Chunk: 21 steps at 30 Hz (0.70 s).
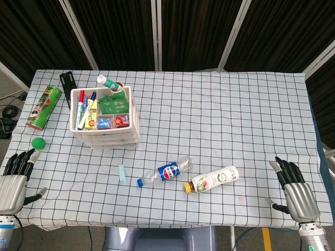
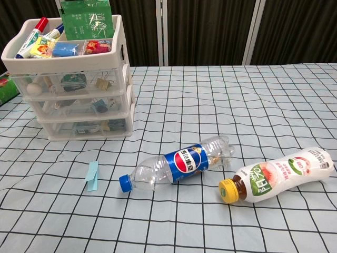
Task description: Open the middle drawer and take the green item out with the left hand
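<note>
Head view, bottom corners: left hand and right hand hover above the checked tablecloth, fingers spread, holding nothing. A green ball lies just beyond the left hand. Centre: Pepsi bottle and yellow-capped drink bottle lie on their sides, a pale blue strip to their left. Upper left: drawer unit, all drawers closed; middle drawer contents blurred, green item not identifiable. A green tube lies left of the unit.

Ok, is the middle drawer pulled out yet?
No, in the chest view the middle drawer sits flush with the drawers above and below it.
</note>
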Each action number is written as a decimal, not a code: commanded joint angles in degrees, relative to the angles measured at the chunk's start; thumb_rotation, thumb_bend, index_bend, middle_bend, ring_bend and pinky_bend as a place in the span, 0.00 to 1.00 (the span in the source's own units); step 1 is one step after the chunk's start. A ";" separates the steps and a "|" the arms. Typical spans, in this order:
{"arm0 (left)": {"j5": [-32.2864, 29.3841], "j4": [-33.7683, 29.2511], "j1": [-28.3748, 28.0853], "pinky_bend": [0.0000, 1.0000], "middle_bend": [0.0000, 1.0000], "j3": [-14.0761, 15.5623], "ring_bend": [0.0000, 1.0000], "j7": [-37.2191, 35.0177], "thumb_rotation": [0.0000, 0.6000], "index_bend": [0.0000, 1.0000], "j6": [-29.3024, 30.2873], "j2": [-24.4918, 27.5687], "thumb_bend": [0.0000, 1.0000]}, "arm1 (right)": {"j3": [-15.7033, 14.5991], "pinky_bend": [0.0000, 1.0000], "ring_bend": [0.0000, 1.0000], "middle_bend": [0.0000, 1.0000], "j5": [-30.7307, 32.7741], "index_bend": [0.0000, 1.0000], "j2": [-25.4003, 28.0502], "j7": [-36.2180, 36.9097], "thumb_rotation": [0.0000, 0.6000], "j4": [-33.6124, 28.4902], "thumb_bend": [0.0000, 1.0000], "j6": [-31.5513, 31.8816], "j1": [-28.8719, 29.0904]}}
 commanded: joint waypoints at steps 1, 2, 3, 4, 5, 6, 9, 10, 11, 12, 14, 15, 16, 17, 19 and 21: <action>-0.04 0.05 0.01 0.00 0.00 -0.07 0.00 0.01 1.00 0.00 -0.09 -0.04 0.18 | -0.01 0.00 0.00 0.00 0.00 0.00 -0.01 -0.04 1.00 -0.01 0.04 -0.07 0.04; -0.07 0.08 0.00 0.00 0.00 -0.09 0.00 0.05 1.00 0.00 -0.14 -0.04 0.18 | -0.01 0.00 0.00 0.00 0.00 0.00 -0.01 -0.04 1.00 -0.02 0.04 -0.08 0.05; -0.15 0.11 -0.01 0.00 0.00 -0.12 0.00 0.12 1.00 0.00 -0.28 -0.07 0.18 | 0.00 0.00 0.00 0.00 0.01 0.00 0.00 -0.02 1.00 -0.02 0.04 -0.07 0.05; -0.19 0.11 -0.02 0.00 0.00 -0.14 0.00 0.14 1.00 0.00 -0.38 -0.10 0.18 | 0.01 0.00 0.00 0.00 0.05 0.00 0.02 0.00 1.00 -0.01 0.04 -0.08 0.04; -0.19 0.09 -0.02 0.00 0.00 -0.16 0.00 0.11 1.00 0.00 -0.44 -0.11 0.18 | 0.02 0.00 0.00 0.00 0.10 0.00 0.02 0.06 1.00 -0.03 0.04 -0.07 0.04; -0.16 0.07 -0.01 0.00 0.00 -0.17 0.00 0.07 1.00 0.00 -0.48 -0.10 0.18 | 0.05 0.00 0.00 0.00 0.15 0.00 0.03 0.16 1.00 -0.07 0.04 -0.07 0.03; 0.03 -0.02 0.03 0.00 0.00 -0.23 0.00 -0.19 1.00 0.00 -0.49 -0.02 0.18 | 0.06 0.00 0.00 0.00 0.13 0.00 0.04 0.22 1.00 -0.15 0.04 -0.03 0.03; 0.03 -0.02 0.01 0.00 0.00 -0.26 0.00 -0.31 1.00 0.00 -0.56 0.02 0.18 | 0.06 0.00 0.00 0.00 0.16 0.00 0.01 0.15 1.00 -0.16 0.04 -0.09 0.05; -0.02 0.02 0.00 0.00 0.00 -0.31 0.00 -0.36 1.00 0.00 -0.62 0.03 0.18 | 0.06 0.00 0.00 0.00 0.17 0.00 -0.02 0.09 1.00 -0.17 0.04 -0.13 0.07; -0.14 0.07 -0.01 0.00 0.00 -0.36 0.00 -0.29 1.00 0.00 -0.69 -0.02 0.18 | 0.07 0.00 0.00 0.00 0.21 0.00 -0.02 0.05 1.00 -0.18 0.04 -0.16 0.08; -0.68 -0.01 -0.03 0.00 0.00 -0.54 0.00 -0.09 1.00 0.00 -0.96 -0.25 0.18 | 0.13 0.00 0.00 0.00 0.39 0.00 -0.01 0.10 1.00 -0.19 0.04 -0.28 0.12; -0.81 -0.09 -0.06 0.00 0.00 -0.59 0.00 -0.11 1.00 0.00 -1.08 -0.30 0.18 | 0.14 0.00 0.00 0.00 0.45 0.00 0.01 0.15 1.00 -0.20 0.04 -0.31 0.13; -0.91 -0.20 -0.10 0.00 0.00 -0.61 0.00 -0.18 1.00 0.00 -1.23 -0.35 0.19 | 0.16 0.00 0.00 0.00 0.51 0.00 0.04 0.21 1.00 -0.19 0.04 -0.35 0.14; -1.03 -0.37 -0.20 0.00 0.00 -0.62 0.00 -0.41 1.00 0.00 -1.54 -0.36 0.19 | 0.18 0.00 0.00 0.00 0.64 0.00 0.08 0.33 1.00 -0.20 0.04 -0.44 0.16; -1.11 -0.71 -0.42 0.04 0.00 -0.61 0.01 -1.10 1.00 0.00 -2.12 -0.40 0.21 | 0.25 0.00 0.00 0.00 0.92 0.00 0.17 0.61 1.00 -0.23 0.04 -0.55 0.16; -0.94 -0.86 -0.73 0.22 0.14 -0.78 0.15 -2.32 1.00 0.00 -2.50 -0.66 0.27 | 0.30 0.00 0.00 0.00 1.13 0.00 0.29 0.93 1.00 -0.21 0.04 -0.62 0.17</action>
